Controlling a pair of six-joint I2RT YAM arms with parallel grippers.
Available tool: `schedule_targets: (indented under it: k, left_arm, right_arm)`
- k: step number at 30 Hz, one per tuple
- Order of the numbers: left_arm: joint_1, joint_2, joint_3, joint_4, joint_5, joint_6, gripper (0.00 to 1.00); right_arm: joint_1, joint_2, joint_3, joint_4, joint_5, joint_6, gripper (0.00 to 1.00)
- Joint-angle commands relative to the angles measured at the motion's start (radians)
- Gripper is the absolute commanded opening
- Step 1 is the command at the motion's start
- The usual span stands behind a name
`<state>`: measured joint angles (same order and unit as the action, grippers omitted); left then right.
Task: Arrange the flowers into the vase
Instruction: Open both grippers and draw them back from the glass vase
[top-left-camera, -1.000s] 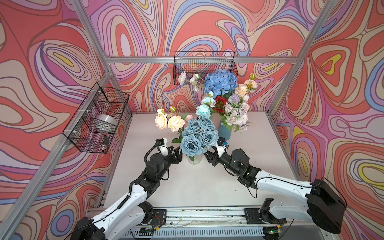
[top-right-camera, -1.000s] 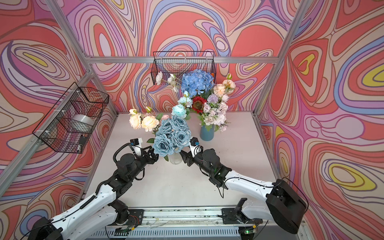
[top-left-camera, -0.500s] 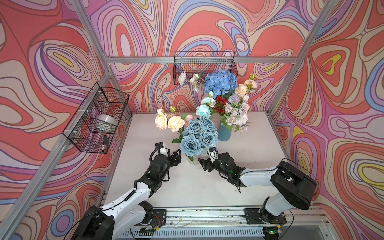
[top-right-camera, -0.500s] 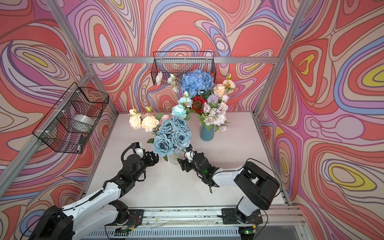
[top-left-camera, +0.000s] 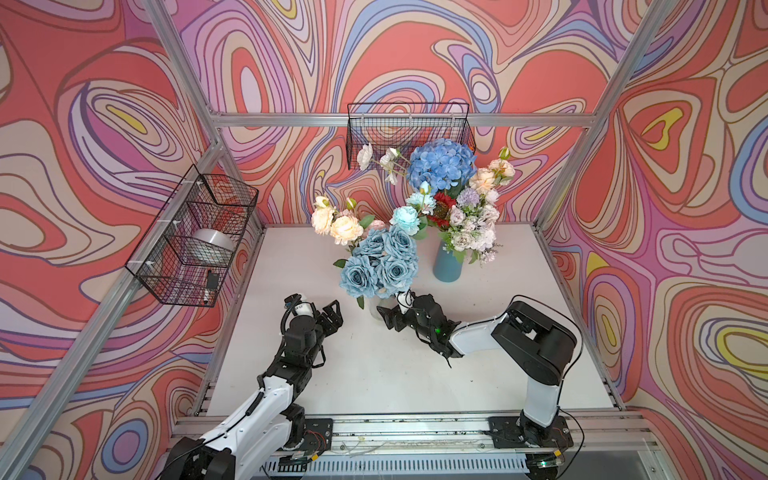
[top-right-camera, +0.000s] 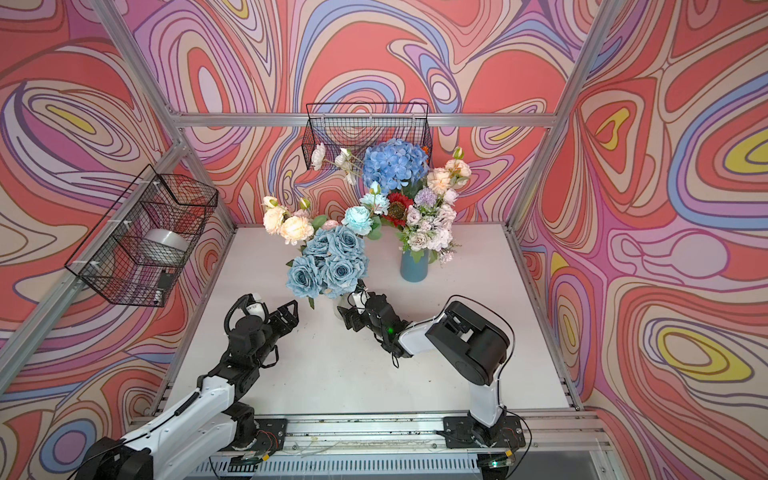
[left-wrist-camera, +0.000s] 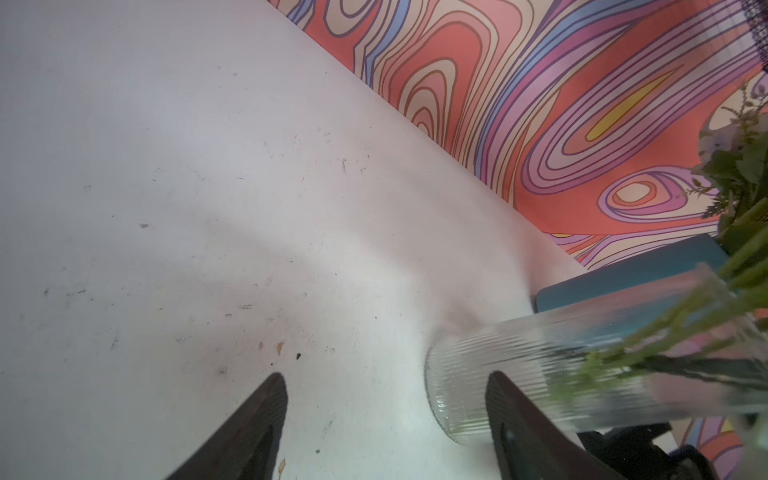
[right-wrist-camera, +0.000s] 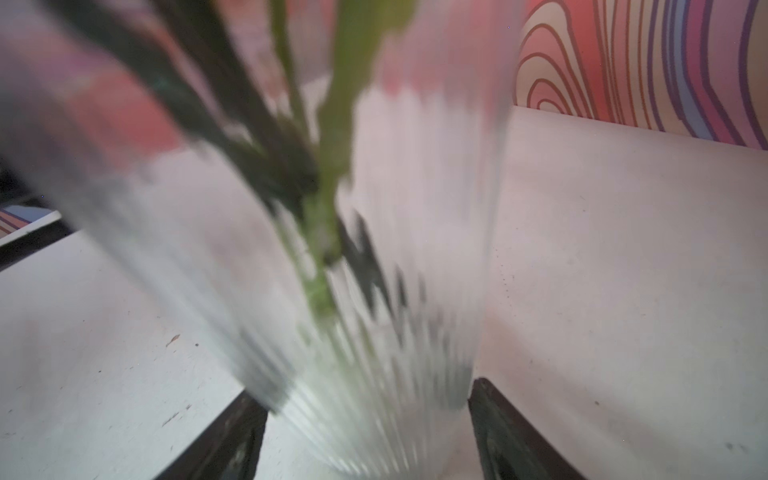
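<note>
A clear ribbed glass vase (top-left-camera: 372, 306) (top-right-camera: 338, 306) stands mid-table. It holds dusty-blue roses (top-left-camera: 380, 266), cream blooms (top-left-camera: 338, 224) and a pale blue one. Behind it a blue vase (top-left-camera: 446, 266) (left-wrist-camera: 623, 270) carries the blue hydrangea (top-left-camera: 440, 164), a red sunflower (top-left-camera: 442, 208) and lilac and pink blossoms. My right gripper (top-left-camera: 386, 318) (right-wrist-camera: 365, 388) is low at the glass vase's base, open, with a finger on either side of the blurred glass (right-wrist-camera: 395, 291). My left gripper (top-left-camera: 336, 313) (left-wrist-camera: 386, 376) is open over bare table, with the glass vase (left-wrist-camera: 519, 361) just beyond one finger.
A black wire basket (top-left-camera: 191, 241) on the left wall holds a silver roll (top-left-camera: 212, 245). Another wire basket (top-left-camera: 409, 129) hangs on the back wall behind the hydrangea. Aluminium posts frame the table, and a rail (top-left-camera: 415, 432) runs along its front edge.
Both grippers have come down beside the glass vase. The right arm folded back and its gripper sank to the vase's base. The left gripper drew slightly away. Both opened wider.
</note>
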<state>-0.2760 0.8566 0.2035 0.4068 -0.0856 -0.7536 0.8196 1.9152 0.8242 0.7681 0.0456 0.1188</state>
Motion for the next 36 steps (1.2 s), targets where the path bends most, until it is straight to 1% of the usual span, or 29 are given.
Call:
schedule_targets:
  k: [1,7,11,14,17,21,23,26,29,32,34,36]
  left_arm:
    - [0.015,-0.031,-0.009,-0.027,0.009,-0.014,0.78]
    - [0.030,-0.077,-0.019,-0.063,0.005,-0.012,0.78]
    - [0.036,-0.117,-0.023,-0.094,-0.012,-0.010,0.79]
    - [0.041,-0.143,-0.023,-0.119,-0.031,-0.009,0.78]
    - [0.046,-0.157,-0.020,-0.127,-0.041,0.005,0.79]
    - [0.056,-0.158,0.000,-0.130,-0.050,0.047,0.80]
    - [0.057,-0.162,0.021,-0.148,-0.083,0.086,0.83]
    - [0.058,-0.175,0.056,-0.190,-0.187,0.143,0.89]
    - [0.060,-0.180,0.066,-0.174,-0.235,0.215,0.92]
    - [0.060,-0.164,0.075,-0.146,-0.268,0.281,0.97]
    - [0.060,-0.129,0.085,-0.123,-0.300,0.328,0.97]
    - [0.060,-0.087,0.098,-0.108,-0.331,0.368,0.97]
  right_arm:
    - [0.000,0.055,0.073,0.006,-0.015,-0.027,0.78]
    - [-0.001,0.143,0.210,-0.032,-0.042,-0.066,0.78]
    - [-0.001,0.187,0.283,-0.044,-0.071,-0.063,0.78]
    - [-0.001,0.200,0.310,-0.048,-0.077,-0.057,0.77]
    - [0.000,0.170,0.287,-0.043,-0.061,-0.060,0.78]
    - [0.000,0.059,0.192,-0.051,-0.034,-0.069,0.78]
    - [-0.004,-0.015,0.133,-0.074,-0.019,-0.061,0.79]
    - [-0.032,-0.135,0.045,-0.138,-0.016,0.001,0.79]
    - [-0.088,-0.290,-0.047,-0.228,-0.024,0.070,0.80]
    - [-0.136,-0.440,-0.100,-0.377,0.042,0.073,0.81]
    - [-0.173,-0.530,-0.125,-0.474,0.111,0.064,0.83]
    - [-0.219,-0.597,-0.155,-0.523,0.147,0.063,0.84]
